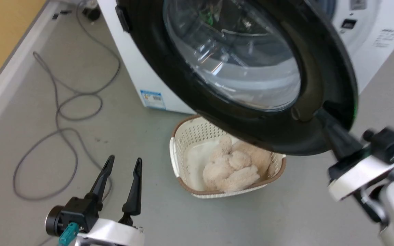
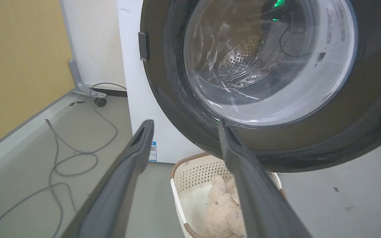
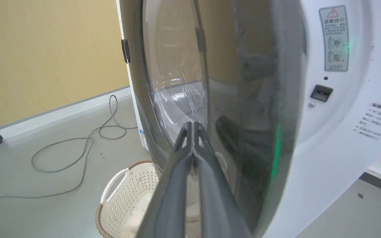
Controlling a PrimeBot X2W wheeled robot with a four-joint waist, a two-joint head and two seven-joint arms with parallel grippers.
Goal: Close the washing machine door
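Note:
The washing machine door (image 1: pixel 323 85), round with a wide black rim and a clear glass bowl, stands partly swung out from the white washing machine (image 1: pixel 378 37). My right gripper (image 1: pixel 320 114) is shut, and its fingertips rest against the door's black rim at the lower right. In the right wrist view the same shut gripper (image 3: pixel 193 127) presses the door (image 3: pixel 250 99) seen edge-on, with the machine's front (image 3: pixel 342 138) just behind. My left gripper (image 1: pixel 124 160) hangs open low at the left, holding nothing. From the left wrist view, the open gripper (image 2: pixel 184 124) faces the door (image 2: pixel 309 145).
A small white laundry basket (image 1: pixel 180 150) with a fluffy beige toy (image 1: pixel 234 167) stands on the grey floor under the door. A grey cable (image 1: pixel 60 112) loops across the floor at the left, beside a yellow wall with a white skirting (image 1: pixel 9 75).

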